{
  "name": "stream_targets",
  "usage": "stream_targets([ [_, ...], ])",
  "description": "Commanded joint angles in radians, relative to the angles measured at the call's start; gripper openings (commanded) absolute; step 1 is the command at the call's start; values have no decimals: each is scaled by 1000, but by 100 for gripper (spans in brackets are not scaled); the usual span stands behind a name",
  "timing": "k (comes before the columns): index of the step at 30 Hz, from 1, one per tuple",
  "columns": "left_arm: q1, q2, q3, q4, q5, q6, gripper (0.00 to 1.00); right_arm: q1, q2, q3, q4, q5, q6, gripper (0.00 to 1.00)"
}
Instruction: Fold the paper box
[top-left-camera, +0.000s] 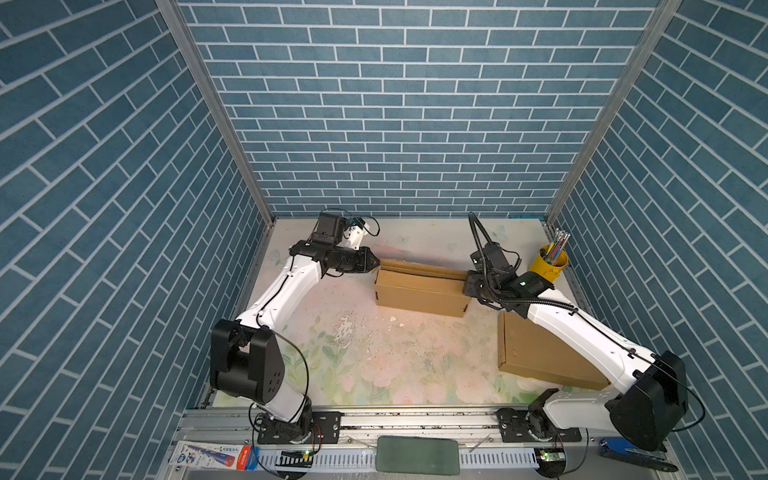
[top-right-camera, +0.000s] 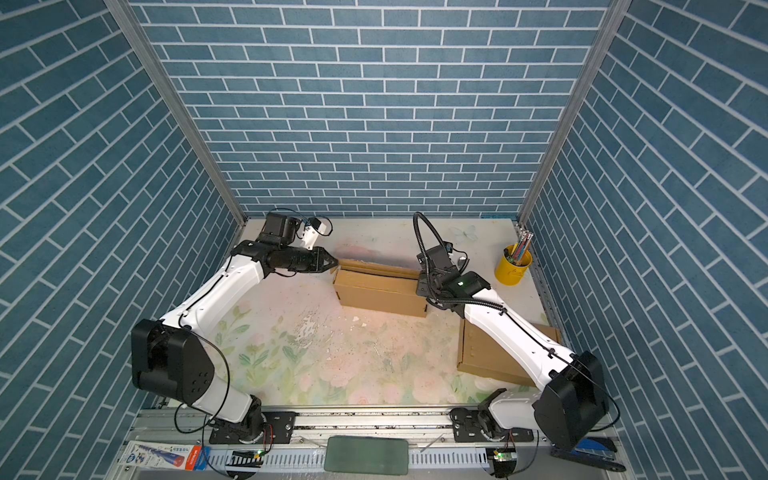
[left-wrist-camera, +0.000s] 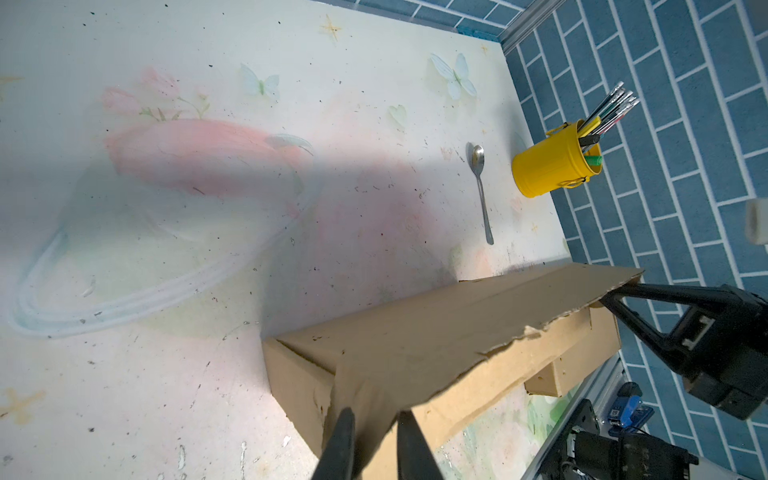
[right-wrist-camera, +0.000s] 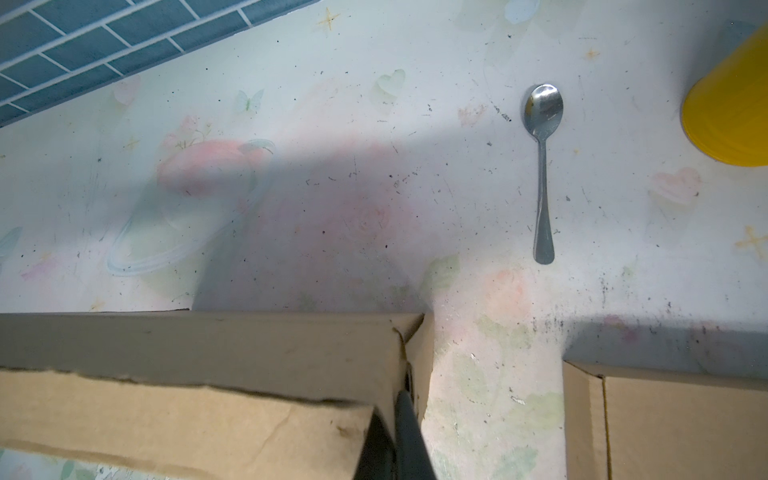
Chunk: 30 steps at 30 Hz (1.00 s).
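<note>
In a top view, the paper box (top-left-camera: 419, 293) is lying far-centre on the table (top-left-camera: 374, 357), its long axis running left-right between the left gripper (top-left-camera: 376, 262) and the right gripper (top-left-camera: 468, 284). In the left wrist view, the jaws are standing narrowly apart around the box's left end. In the right wrist view, the jaws are pinching shut on its other end.

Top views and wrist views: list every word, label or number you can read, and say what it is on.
The packet by the front rail: printed lettering, too small and blurred to read.
The cardboard box, the second box and the yellow cup: no print visible.
Nothing else is readable.
</note>
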Motion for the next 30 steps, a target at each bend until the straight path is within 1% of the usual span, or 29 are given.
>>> stream_targets([
  [1, 4, 15, 23, -52, 0, 36, 19, 6, 16, -31, -46, 21, 36, 0],
  [5, 4, 9, 15, -68, 4, 41, 17, 6, 18, -30, -47, 21, 36, 0],
  [12, 3, 8, 10, -90, -19, 64, 17, 5, 17, -28, -49, 23, 36, 0],
  [14, 3, 9, 9, -87, -14, 65, 13, 5, 16, -28, -50, 23, 38, 0],
  [16, 3, 12, 9, -80, -9, 58, 8, 6, 16, -28, -52, 23, 38, 0],
  [18, 2, 13, 6, -64, 13, 39, 4, 5, 16, -27, -55, 26, 38, 0],
  [22, 0, 0, -16, -24, 36, 2, 2, 6, 16, -30, -55, 27, 41, 0],
  [30, -1, 5, -65, -24, 15, 29, 1, 6, 16, -28, -55, 27, 41, 0],
])
